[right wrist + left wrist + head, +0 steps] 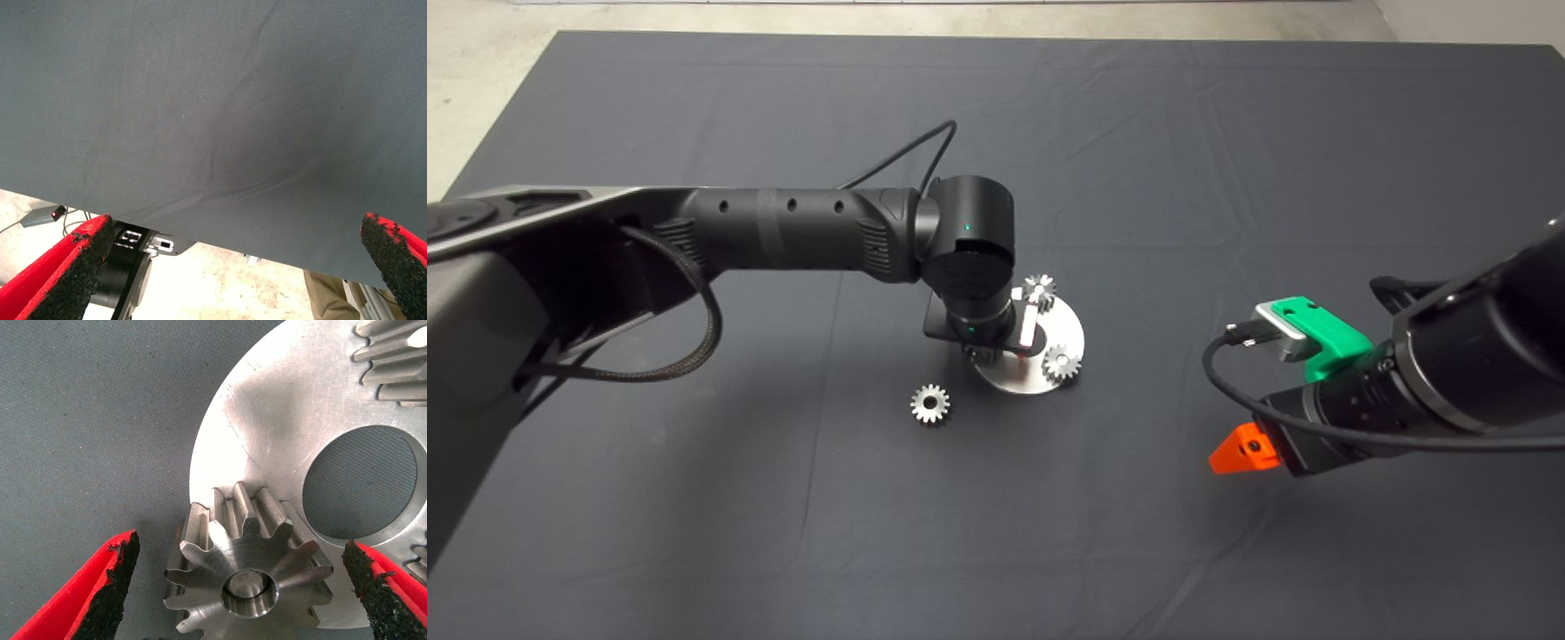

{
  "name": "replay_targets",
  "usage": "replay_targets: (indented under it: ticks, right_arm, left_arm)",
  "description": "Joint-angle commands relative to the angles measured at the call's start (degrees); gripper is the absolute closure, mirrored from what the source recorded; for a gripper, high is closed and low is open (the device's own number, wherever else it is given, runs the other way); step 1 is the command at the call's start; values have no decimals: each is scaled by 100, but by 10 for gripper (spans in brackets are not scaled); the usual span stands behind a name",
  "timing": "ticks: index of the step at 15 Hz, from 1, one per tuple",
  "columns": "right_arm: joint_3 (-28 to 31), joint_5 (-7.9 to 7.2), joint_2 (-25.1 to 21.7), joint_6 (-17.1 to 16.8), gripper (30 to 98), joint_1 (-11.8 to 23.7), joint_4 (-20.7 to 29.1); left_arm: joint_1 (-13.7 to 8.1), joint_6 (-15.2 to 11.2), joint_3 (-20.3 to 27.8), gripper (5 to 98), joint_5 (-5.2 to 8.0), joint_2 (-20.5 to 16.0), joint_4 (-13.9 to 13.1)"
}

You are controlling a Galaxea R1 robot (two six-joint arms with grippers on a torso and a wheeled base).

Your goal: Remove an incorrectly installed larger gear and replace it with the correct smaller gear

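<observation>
Four gears: three on the plate [1069,333], one loose on the mat [694,533].
Plate: round silvery disc with a large round hole, near the mat's centre.
Larger gear [930,404]: lies flat on the mat, loose, just off the plate on the side toward the mat's near-left corner. Dark centre hole. Nothing touches it.
Smaller gear [248,568]: sits on the plate's rim, overhanging the edge a bit, with a silvery peg showing in its centre hole. In the head view it is mostly hidden under the left wrist.
Other gears: one at the plate's far edge [1039,286], one at its right edge [1062,363], both flat on the plate.
Left gripper [240,560]: right over the smaller gear and close above the plate. Released, with one finger [110,587] on each side of the gear and clear gaps to the teeth, so no contact.
Left arm: reaches in over the mat's middle, wrist pointing down at the plate.
Right gripper [237,233]: hangs over the right part of the mat, well apart from the plate. Fingers spread wide, holding nothing.
Right wrist view: bare mat, floor past its edge, a person's leg [325,293] by the edge.
</observation>
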Motion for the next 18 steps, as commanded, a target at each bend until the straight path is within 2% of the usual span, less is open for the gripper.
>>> replay_targets:
  ticks: [1,11,18]
  right_arm:
    - [18,-172,19,3,308,143,126]
    - [27,-172,10,3,308,143,126]
    - [18,-154,24,3,308,143,126]
  left_arm:
    - [-108,19,-7,257,54,55,51]
    - [-108,2,-42,257,54,69,47]
    - [-108,2,-8,323,54,64,52]
